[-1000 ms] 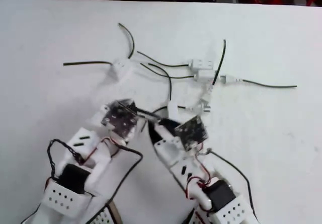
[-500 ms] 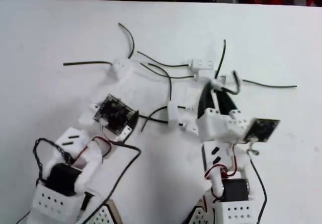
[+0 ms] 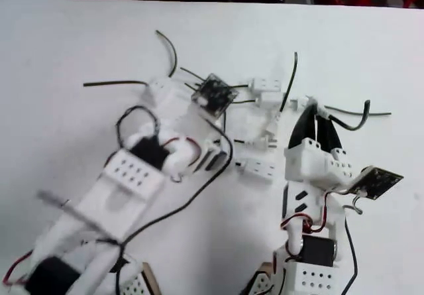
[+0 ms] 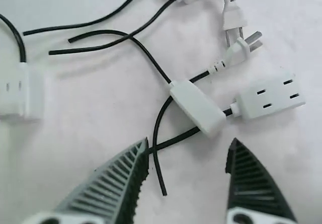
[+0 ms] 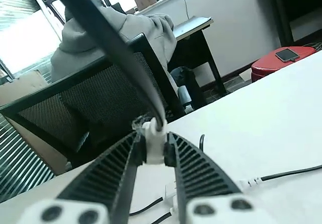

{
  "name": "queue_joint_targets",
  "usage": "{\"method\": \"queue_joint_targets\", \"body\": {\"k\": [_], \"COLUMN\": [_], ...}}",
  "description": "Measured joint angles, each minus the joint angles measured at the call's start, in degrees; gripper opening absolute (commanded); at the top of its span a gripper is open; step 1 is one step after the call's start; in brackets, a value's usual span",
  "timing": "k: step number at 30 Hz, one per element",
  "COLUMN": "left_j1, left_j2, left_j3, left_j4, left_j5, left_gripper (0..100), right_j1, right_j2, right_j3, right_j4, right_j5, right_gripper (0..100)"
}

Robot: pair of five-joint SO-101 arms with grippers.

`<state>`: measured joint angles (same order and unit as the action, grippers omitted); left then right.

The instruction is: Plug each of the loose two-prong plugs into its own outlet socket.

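Broadly, the counter point(image 3: 73, 36) carried a tangle of cords and fittings at its middle, with bare white surface around it. The left arm point(image 3: 126, 176) lay stretched across the near-left part toward that tangle. Its left gripper point(image 4: 188, 144) hung above the cords with jaws released and wide, nothing between them. The right gripper point(image 5: 154, 151) stood raised at the right of the tangle, jaws clenched on a two-prong plug point(image 5: 153, 137), whose black cord point(image 5: 108, 38) rose in a loop from the grasp. The heading of its prongs could not be told. Below the left gripper lay an outlet socket point(image 4: 271, 97), slots up, just beside an oblong white fitting point(image 4: 197, 106). Two loose plugs point(image 4: 241, 50) lay near, prongs almost meeting.

Judged risks: the socket looked light and unfixed, so a push from the held plug would likely slide it unless the left jaws pinned it. The wide jaws could close on a crossing cord point(image 4: 161, 118) instead of the socket. The looped cord might snag or drag neighbouring pieces.

Room: the counter's far edge and left side were well apart from the work. Between the two arms, space was tight.
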<state>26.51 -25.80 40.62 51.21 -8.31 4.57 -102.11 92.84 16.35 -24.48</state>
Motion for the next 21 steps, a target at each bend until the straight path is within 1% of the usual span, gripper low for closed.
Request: {"method": "queue_joint_targets", "body": {"k": [6, 13, 15, 17, 21], "left_j1": [2.29, 3.16, 3.16, 3.16, 3.34], "left_j2": [17.76, 31.21, 33.93, 35.96, 36.75], "left_j3": [-11.25, -18.99, -19.60, -19.69, -19.69], "left_j4": [-0.44, -0.53, -0.53, -0.53, -0.53], "left_j5": [3.16, 4.13, 4.13, 4.13, 4.13], "left_gripper": [26, 25, 22, 16, 7], "right_j1": [0.09, 0.09, 0.09, 0.00, 0.00], "right_j2": [0.00, 0.00, 0.00, 0.00, 0.00], "right_j3": [0.00, 0.00, 0.00, 0.00, 0.00], "right_j4": [0.00, 0.00, 0.00, 0.00, 0.00], "right_j5": [0.00, 0.00, 0.00, 0.00, 0.00], "right_gripper": [1.6, 1.6, 1.6, 1.6, 1.6]}}
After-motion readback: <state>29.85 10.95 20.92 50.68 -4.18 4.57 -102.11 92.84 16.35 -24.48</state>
